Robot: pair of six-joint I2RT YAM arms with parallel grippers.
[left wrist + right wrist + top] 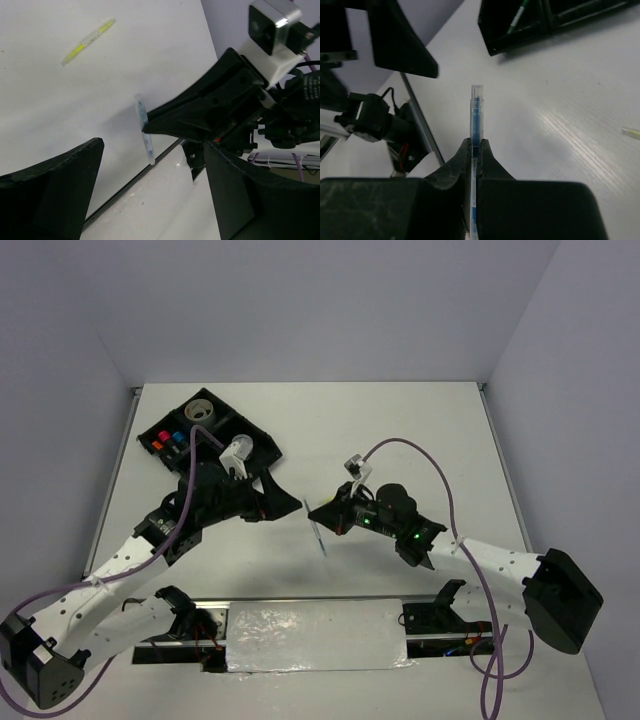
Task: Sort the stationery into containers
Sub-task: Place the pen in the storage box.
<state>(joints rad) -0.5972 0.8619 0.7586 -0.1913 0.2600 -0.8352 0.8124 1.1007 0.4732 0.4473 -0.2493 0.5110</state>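
My right gripper (476,145) is shut on a thin clear pen with a blue core (477,112), held off the table with its tip pointing down (320,535). My left gripper (290,508) stands open just left of it, facing the pen (145,132), with nothing between its fingers (60,190). A yellow-green pen (89,41) lies loose on the white table. The black tray (240,415) sits at the far left and holds a greyish tape roll (200,410) and the capped highlighters (168,440). A green pen (517,17) lies in one compartment.
The metal rail and taped strip (315,632) run along the near edge between the arm bases. The right arm's cable (420,455) loops above the table. White walls close the table on three sides.
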